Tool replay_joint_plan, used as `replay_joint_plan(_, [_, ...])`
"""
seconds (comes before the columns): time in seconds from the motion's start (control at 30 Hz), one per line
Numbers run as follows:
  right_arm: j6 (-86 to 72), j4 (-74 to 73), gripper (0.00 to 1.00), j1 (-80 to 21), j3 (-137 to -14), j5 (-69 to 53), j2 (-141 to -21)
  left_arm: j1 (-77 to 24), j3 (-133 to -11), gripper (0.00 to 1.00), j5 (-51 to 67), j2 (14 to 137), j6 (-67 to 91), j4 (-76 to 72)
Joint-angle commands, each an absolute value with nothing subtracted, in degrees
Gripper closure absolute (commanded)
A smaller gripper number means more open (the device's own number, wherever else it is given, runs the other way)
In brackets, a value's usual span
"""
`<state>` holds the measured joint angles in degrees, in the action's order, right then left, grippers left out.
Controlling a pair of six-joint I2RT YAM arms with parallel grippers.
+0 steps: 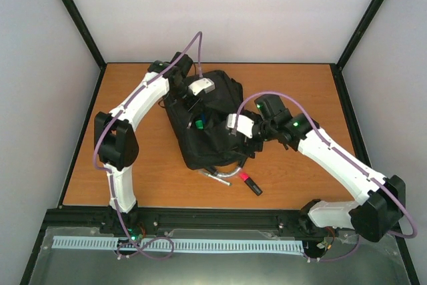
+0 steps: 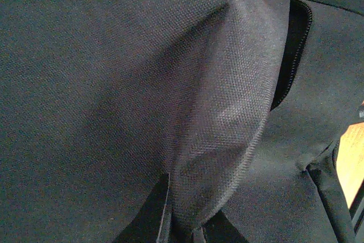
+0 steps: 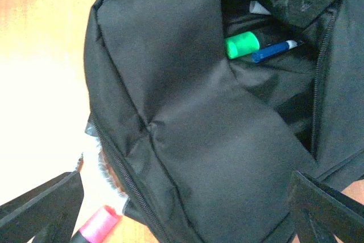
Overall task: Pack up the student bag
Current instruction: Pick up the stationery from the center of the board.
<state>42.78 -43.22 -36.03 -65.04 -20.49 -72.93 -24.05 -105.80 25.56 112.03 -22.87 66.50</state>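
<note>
Student bag (image 1: 200, 145): soft, pinched on one side, open on the other

Our left jaws are closed tight on a fold of the bag, its black weave bunching to a point between them; our right jaws stand wide apart over the bag's open pocket, holding nothing; inside that pocket lie a green-capped marker (image 3: 242, 45) and a blue pen (image 3: 273, 51); the bag sits mid-surface (image 1: 300, 91) between both arms, with a pink-capped marker (image 3: 96, 225) just beside its near edge; we judge the fabric limp and light, grippy rather than slick, not fragile, and apt to sag shut once released; better holds look like the zip seam (image 3: 122, 174) or the grey loop handle (image 1: 225, 174), not a flat panel.
</note>
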Motion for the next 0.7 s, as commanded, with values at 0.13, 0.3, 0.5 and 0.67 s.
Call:
replay_joint_plan(0.13, [43.1,-41.7,0.0,-35.9,-62.4,-20.0,-70.7,-24.0,-109.2,0.97,29.0,110.7,-21.2,69.2])
replay_joint_plan(0.3, [38.6,-37.5,0.0,-35.9,-60.3,-7.4,-70.3,-25.6,-111.8,0.97,23.7,111.8,-22.3,69.1])
replay_joint_plan(0.5, [41.1,-37.6,0.0,-35.9,-55.4,-4.1,-72.3,-25.7,-114.0,0.97,22.4,112.9,-21.3,68.7])
replay_joint_plan(0.67, [44.7,-44.5,0.12,-35.9,-52.8,-18.1,-70.4,-25.8,-114.0,0.97,22.0,113.6,-20.6,68.2])
